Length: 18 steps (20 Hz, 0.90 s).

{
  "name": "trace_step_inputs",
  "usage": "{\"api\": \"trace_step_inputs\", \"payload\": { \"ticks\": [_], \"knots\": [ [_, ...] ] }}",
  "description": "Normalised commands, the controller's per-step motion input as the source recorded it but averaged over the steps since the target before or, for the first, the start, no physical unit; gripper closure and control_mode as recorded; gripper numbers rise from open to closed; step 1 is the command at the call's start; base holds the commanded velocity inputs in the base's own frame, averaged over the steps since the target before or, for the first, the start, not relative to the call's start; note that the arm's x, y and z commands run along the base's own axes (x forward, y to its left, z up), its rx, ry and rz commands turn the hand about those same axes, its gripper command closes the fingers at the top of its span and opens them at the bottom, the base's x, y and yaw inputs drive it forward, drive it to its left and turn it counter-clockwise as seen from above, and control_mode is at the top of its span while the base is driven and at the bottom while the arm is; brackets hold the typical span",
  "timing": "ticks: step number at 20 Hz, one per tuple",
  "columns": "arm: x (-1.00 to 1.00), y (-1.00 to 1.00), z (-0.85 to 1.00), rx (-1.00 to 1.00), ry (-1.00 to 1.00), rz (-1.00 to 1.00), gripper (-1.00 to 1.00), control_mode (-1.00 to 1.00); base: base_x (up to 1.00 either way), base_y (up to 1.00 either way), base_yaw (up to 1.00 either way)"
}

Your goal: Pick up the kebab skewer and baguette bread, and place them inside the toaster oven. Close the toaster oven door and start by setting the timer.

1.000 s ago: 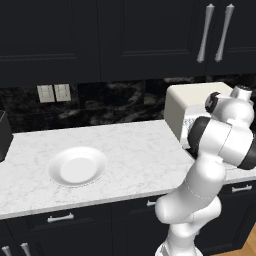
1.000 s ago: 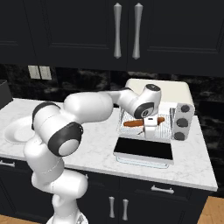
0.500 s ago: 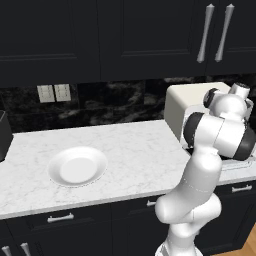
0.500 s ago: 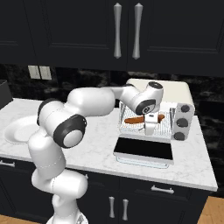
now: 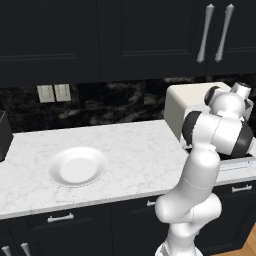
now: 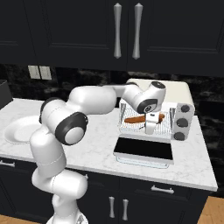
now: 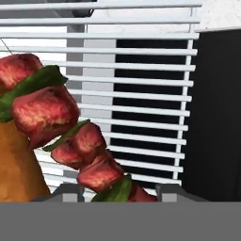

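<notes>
Toaster oven (image 6: 175, 94) at right end of marble tabletop (image 6: 100, 144): cream boxy shell, rounded corners, three dark round knobs on right panel. Toaster oven door (image 6: 143, 150) folded down flat toward the tabletop edge, dark glossy glass in a pale frame. Wire rack (image 7: 141, 89) inside: thin pale parallel rods, dark gaps between. Baguette bread (image 6: 134, 119) lying on rack, long, slim, smooth orange-brown; seen up close as an orange mass (image 7: 16, 169) at lower left of hand view. Kebab skewer (image 7: 70, 136) right in front of the hand camera: chunky red-brown meat cubes with green leaf bits between, running diagonally down between the fingertips, just beside the baguette. Gripper (image 6: 150, 127) at oven mouth over rack, jaws apart either side of the skewer; clamped or loose — cannot tell. Free rack to the right of the skewer. White round glossy plate (image 5: 77, 166) well apart on left of tabletop, open marble around it.
</notes>
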Motion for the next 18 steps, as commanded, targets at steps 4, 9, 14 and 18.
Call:
{"api": "trace_step_inputs", "payload": {
  "ticks": [4, 9, 14, 18],
  "knots": [
    [0.0, 0.0, 0.0, 0.0, -0.06, -0.01, -1.0, -1.0, 0.0, 0.0, 0.0],
    [0.0, 0.0, 0.0, 0.0, -0.09, -0.01, -1.0, -1.0, 0.0, 0.0, 0.0],
    [-0.19, 0.0, 0.24, 0.0, -0.15, 0.0, -1.0, -1.0, 0.0, 0.0, 0.0],
    [-0.43, 0.0, 0.34, 0.0, -0.1, 0.0, -1.0, -1.0, 0.0, 0.0, 0.0]
  ]
}}
